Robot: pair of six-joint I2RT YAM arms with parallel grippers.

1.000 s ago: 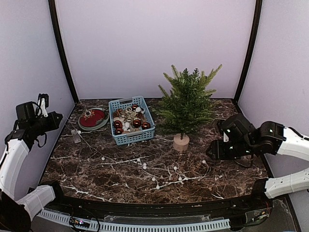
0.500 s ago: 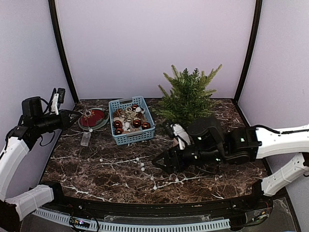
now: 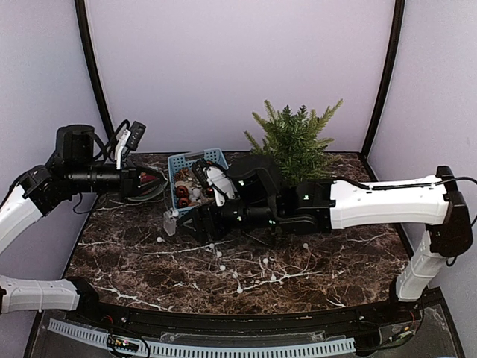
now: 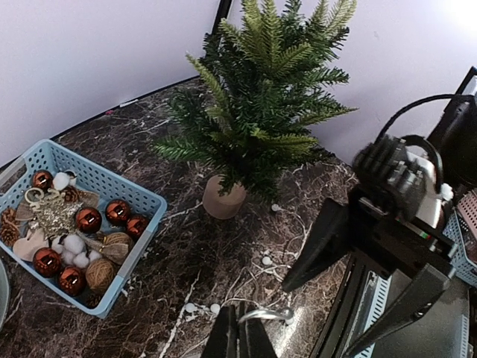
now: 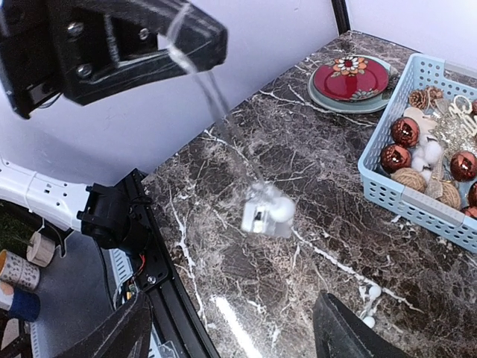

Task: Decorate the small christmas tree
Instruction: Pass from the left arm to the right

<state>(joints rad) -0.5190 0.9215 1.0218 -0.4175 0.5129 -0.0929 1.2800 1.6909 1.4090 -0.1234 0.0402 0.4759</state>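
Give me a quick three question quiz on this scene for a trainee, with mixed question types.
1. True or false: the left gripper is shut on a wire.
2. The baubles in the basket are: A red-brown, B blue, C green.
3. Fill in: the right gripper, facing the dangling box, is ____.
Key: 1 true; 2 A; 3 open.
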